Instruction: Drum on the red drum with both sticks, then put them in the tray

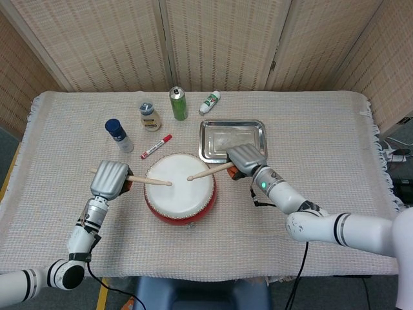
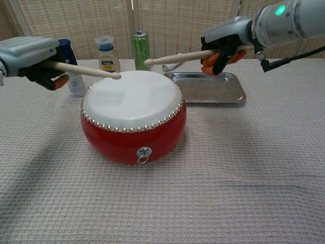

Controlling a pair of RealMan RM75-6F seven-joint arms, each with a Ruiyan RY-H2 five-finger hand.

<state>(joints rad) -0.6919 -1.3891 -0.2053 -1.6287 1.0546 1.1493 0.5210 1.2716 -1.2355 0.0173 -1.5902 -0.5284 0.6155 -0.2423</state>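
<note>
The red drum (image 1: 179, 195) (image 2: 133, 118) with a white skin stands at the table's front centre. My left hand (image 1: 110, 179) (image 2: 29, 54) grips a wooden stick (image 1: 147, 182) (image 2: 85, 70) whose tip hovers over the skin's left side. My right hand (image 1: 246, 159) (image 2: 227, 39) grips the other stick (image 1: 210, 171) (image 2: 175, 57), raised above the skin's right side with its tip pointing left. The steel tray (image 1: 232, 139) (image 2: 208, 86) lies bare behind the drum, right of centre.
Behind the drum stand a blue-capped bottle (image 1: 119, 135), a white bottle (image 1: 150, 115) and a green can (image 1: 179, 103). A red marker (image 1: 156, 146) and a small white tube (image 1: 210, 101) lie nearby. A woven cloth covers the table.
</note>
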